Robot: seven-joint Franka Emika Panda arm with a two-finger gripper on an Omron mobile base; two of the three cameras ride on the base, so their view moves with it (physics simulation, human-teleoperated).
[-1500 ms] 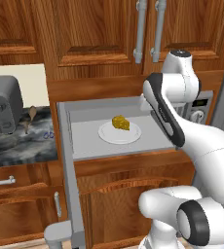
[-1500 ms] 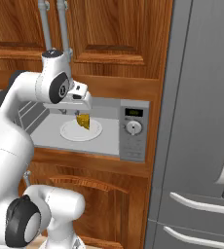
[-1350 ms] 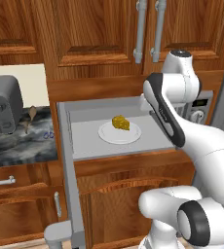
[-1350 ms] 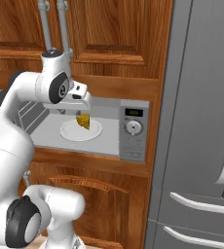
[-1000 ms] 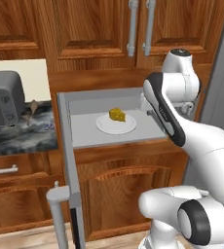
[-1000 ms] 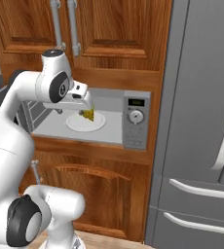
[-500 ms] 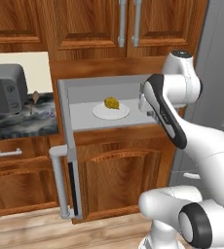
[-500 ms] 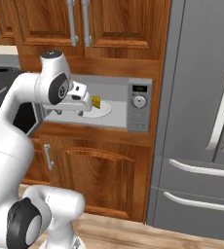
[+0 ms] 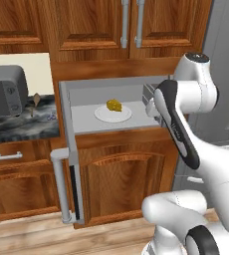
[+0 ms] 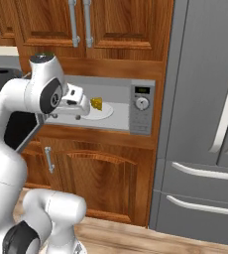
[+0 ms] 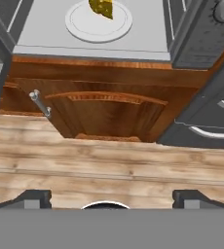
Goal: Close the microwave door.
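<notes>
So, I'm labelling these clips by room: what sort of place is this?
A rendered home kitchen, most likely: a silver-grey built-in microwave set among brown wooden cabinets, a tall grey fridge beside it, and a grey toaster oven on a dark marbled counter.

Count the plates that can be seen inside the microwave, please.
1. A white plate lies on the microwave floor with a yellow piece of food on it. The robot arm hides part of the inside, so more could be there.

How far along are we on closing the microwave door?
Nothing is closed yet: the door stands swung fully out to the left, its handle toward the camera, and the microwave cavity shows a plate with yellow food. The gripper, fingers spread and empty, is off the door. Left: reach the door and push it shut.
</notes>
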